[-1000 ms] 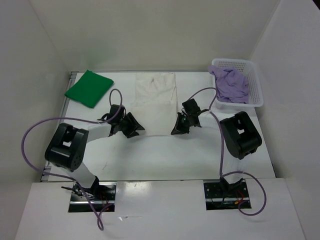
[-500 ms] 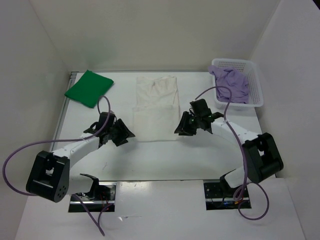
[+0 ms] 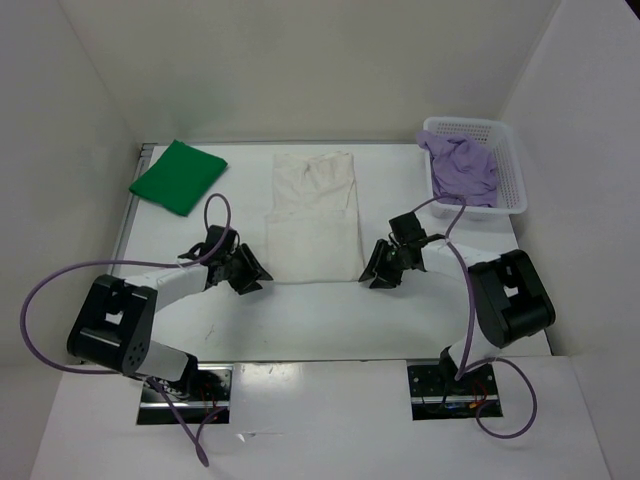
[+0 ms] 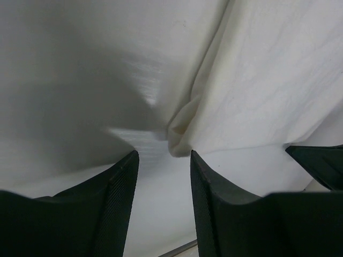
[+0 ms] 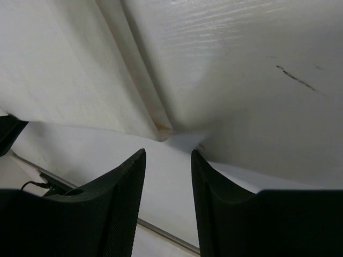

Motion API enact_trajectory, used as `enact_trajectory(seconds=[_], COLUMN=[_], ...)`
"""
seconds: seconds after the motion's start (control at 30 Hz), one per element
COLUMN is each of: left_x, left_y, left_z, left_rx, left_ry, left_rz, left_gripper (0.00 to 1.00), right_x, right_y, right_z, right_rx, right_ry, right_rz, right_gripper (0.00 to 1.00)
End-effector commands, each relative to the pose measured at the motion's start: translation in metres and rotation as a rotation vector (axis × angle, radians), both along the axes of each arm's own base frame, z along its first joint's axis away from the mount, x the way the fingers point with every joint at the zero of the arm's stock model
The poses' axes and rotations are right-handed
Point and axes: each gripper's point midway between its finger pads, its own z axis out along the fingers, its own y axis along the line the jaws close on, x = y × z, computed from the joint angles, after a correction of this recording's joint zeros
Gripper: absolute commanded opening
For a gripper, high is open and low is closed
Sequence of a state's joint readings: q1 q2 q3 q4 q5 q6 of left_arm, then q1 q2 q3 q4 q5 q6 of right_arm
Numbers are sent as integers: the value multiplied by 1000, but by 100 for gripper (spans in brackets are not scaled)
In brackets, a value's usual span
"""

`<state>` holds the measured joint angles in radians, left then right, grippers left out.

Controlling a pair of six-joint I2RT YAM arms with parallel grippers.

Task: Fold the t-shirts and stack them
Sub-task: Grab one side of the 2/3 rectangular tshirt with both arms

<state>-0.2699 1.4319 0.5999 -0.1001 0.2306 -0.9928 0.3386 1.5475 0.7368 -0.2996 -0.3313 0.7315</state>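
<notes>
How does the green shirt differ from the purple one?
The green shirt is folded into a neat flat square; the purple shirt is a crumpled heap. The green shirt lies on the table at the far left; the purple shirt sits in the basket at the far right. Both are plain, single-coloured cloth.

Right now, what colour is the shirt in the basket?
The shirt is pale lavender, clearest from the top external view.

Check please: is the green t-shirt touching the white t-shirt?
Apart. The top view shows bare table between the green t-shirt and the white t-shirt.
</notes>
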Motion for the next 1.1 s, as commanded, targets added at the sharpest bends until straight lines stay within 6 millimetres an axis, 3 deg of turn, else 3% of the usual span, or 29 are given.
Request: enact_trajectory(seconds=[0.0,0.2,0.43,0.7,0.8,0.93,1.0,1.07], left_x=[9,10,11,5,2,-10,-25,-39], left_y=[0,-1,-1,-5,-2,2,0,1], left_z=[-1,-10,-12,-13,-7,5,16,29], left_rx=[6,16,15,11,20,35,8,-6], left_ry=[-34,3,3,20,18,20,38,49], left_rz=[-13,-13,-14,-75,-70,-92,-110,-120], left_gripper=[49,42,32,4,0,0,0,0], right_x=[17,28,33,36,27,-10,-40,-56], right_y=[8,7,9,7,2,-1,7,20], right_z=[3,-1,-8,1,8,8,7,30], right_rx=[34,34,29,21,15,-5,-8,47], right_ry=[-51,-65,-52,-84,-92,-39,5,-13], right_rz=[0,-23,-23,-33,-38,-43,-9,0], right_gripper=[45,42,28,3,0,0,0,0])
